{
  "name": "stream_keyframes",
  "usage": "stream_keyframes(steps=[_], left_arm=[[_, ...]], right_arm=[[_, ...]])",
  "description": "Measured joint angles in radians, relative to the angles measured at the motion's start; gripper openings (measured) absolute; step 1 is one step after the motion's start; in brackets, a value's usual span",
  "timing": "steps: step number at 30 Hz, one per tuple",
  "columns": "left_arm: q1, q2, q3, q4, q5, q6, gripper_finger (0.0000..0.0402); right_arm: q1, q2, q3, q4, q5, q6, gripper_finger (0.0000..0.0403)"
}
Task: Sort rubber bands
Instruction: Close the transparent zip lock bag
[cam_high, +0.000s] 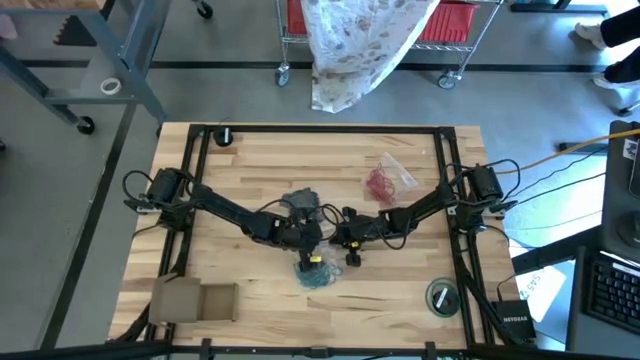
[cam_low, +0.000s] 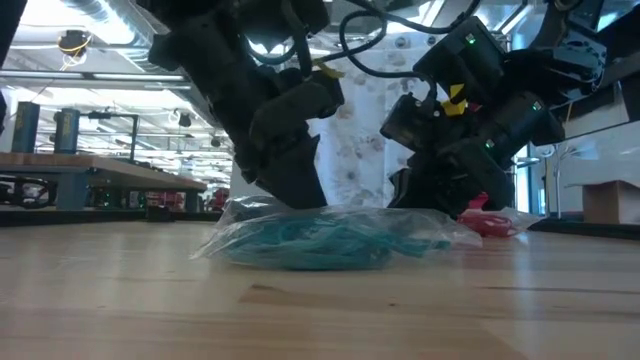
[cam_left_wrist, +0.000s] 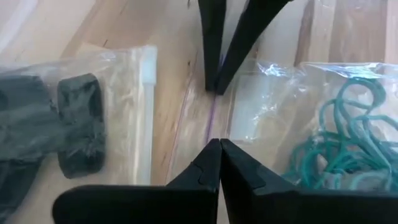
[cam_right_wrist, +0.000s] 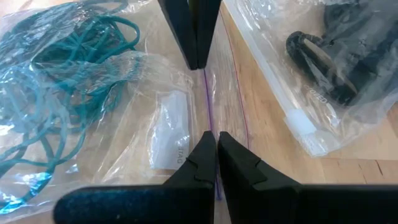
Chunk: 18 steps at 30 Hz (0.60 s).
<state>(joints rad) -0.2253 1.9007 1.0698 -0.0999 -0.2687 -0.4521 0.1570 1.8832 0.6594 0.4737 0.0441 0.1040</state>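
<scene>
A clear zip bag of teal rubber bands (cam_high: 318, 274) lies on the table near its middle; in the low view the teal bag (cam_low: 320, 242) rests flat on the wood. My left gripper (cam_left_wrist: 219, 149) and my right gripper (cam_right_wrist: 216, 140) face each other over the bag's mouth, both shut on its zip strip. A second clear bag with dark rubber bands (cam_left_wrist: 74, 121) lies next to it, toward the far side (cam_high: 303, 203). A third bag with red rubber bands (cam_high: 385, 182) lies farther right. My left gripper pinches the teal bag's purple zip strip (cam_left_wrist: 212, 122) between its two fingers, slanting down from the table's left. The strip runs on toward the other gripper. The bag lies on the table. My right gripper pinches the same zip strip (cam_right_wrist: 209, 118) between its two fingers, slanting down from the table's right, opposite the left fingers (cam_right_wrist: 186, 37). The bag's body with the teal bands (cam_right_wrist: 56, 81) lies flat beside the hold.
A flat cardboard box (cam_high: 195, 300) sits at the near left corner and a tape roll (cam_high: 441, 296) at the near right. A small black object (cam_high: 225, 137) lies by the far left edge. Bare wood stretches left of the arms.
</scene>
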Motion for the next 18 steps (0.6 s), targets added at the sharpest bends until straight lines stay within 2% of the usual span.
stream_keyframes(steps=[18], left_arm=[[-0.001,0.040,0.007,-0.106,0.007,-0.060,0.0001]], right_arm=[[0.000,0.000,0.002,-0.002,-0.001,0.000,0.0014]])
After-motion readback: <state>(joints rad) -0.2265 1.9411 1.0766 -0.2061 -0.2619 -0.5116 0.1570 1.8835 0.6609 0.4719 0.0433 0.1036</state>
